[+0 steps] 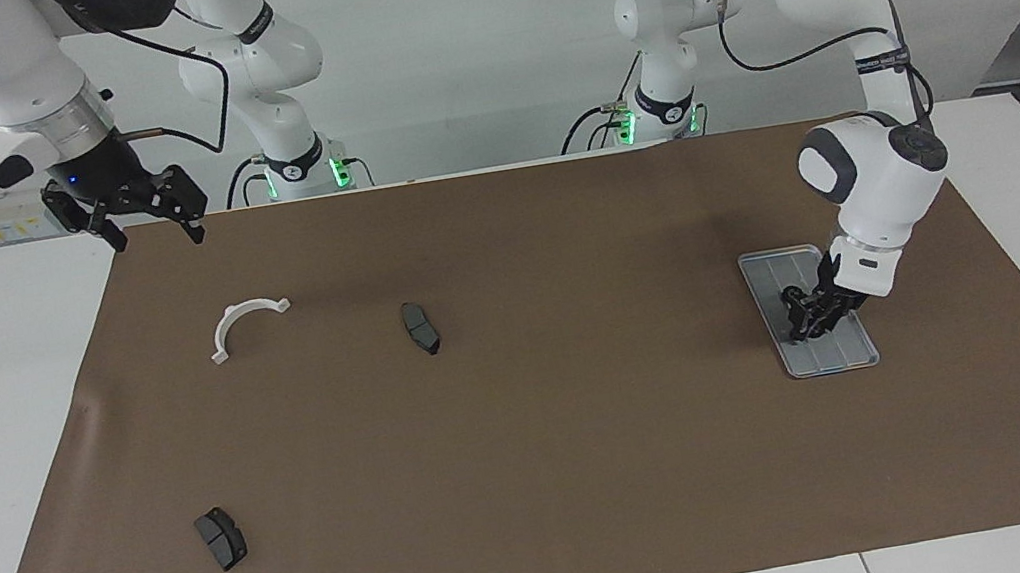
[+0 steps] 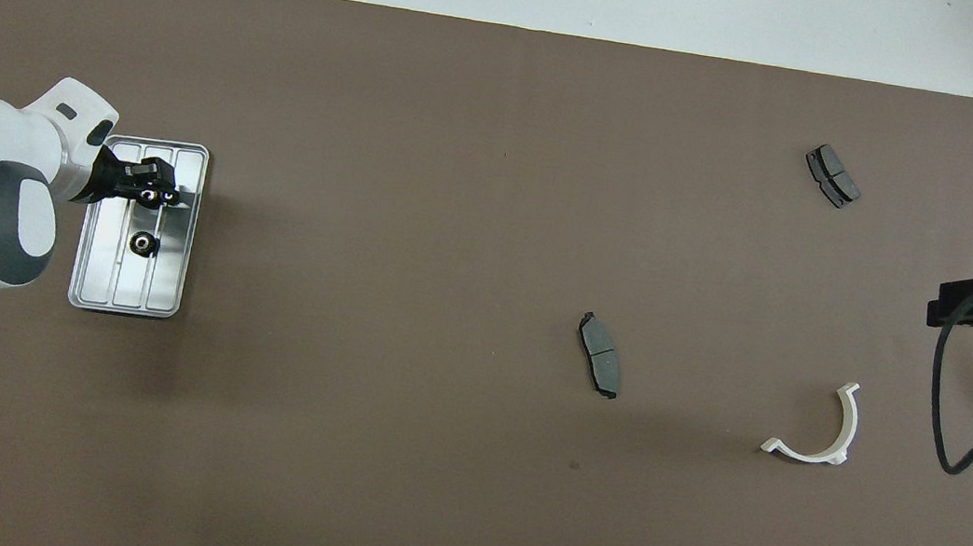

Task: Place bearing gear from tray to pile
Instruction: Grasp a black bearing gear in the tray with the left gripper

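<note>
Brown paper covers the surface (image 1: 540,484). Near its edge at the left arm's end lies the tray (image 2: 101,283), with a gear (image 2: 141,243) on its middle ridges. The left tool (image 1: 808,315) is down in the tray, over the part farther from the robots in the overhead view; whether it is clamped on anything I cannot tell. The right tool (image 1: 154,233) waits, fingers apart, above the middle of the paper's edge at the right arm's end. Toward that end lie a white bracket (image 1: 243,324) and two pads (image 1: 420,327) (image 1: 221,538), well apart.
</note>
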